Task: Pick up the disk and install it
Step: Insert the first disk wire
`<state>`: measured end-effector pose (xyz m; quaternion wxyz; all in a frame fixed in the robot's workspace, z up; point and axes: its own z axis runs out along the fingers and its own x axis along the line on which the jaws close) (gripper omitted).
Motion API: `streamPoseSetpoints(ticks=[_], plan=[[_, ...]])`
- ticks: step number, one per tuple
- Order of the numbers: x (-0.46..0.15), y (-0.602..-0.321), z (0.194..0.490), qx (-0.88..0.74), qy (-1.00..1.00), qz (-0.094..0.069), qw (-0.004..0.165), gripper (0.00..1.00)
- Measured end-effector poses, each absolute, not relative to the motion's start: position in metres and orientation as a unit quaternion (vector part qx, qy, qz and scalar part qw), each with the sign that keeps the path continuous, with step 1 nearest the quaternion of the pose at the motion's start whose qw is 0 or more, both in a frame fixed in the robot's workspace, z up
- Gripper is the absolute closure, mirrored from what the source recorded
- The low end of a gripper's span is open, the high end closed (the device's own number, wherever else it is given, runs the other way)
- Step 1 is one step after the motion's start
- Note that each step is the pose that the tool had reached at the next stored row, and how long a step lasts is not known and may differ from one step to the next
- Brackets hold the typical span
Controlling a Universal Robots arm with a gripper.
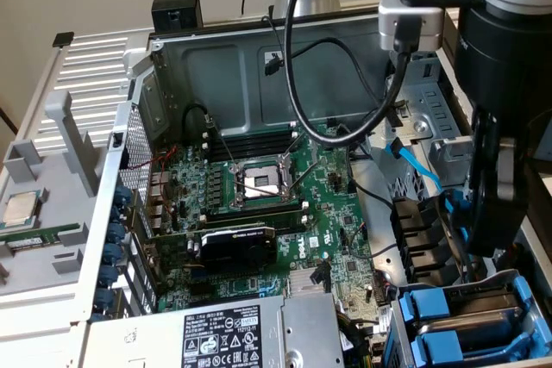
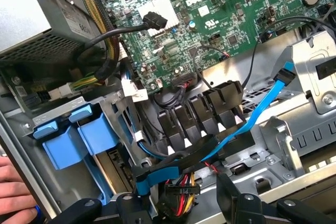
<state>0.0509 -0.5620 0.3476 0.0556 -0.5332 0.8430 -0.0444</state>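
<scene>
Disk (image 1: 429, 308) in cage (image 1: 391, 333); end effector (image 2: 178, 208) spread above (arm (image 1: 509, 40) vertical).

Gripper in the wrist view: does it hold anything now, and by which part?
Nothing is held. The gripper is open, with only loose cables seen beyond its fingers; the blue carriers sit in their bay.

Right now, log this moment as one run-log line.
gripper: open, empty | near: blue SATA cable | blue drive carriers: two, in bay | person's hand: at case edge
</scene>
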Motion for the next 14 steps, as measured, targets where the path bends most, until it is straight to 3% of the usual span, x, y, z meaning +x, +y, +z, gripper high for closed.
streamPoseSetpoints(ticks=[14], plan=[[0.0487,-0.5621,0.3460,-0.528,0.846,-0.045,0.055,0.38]])
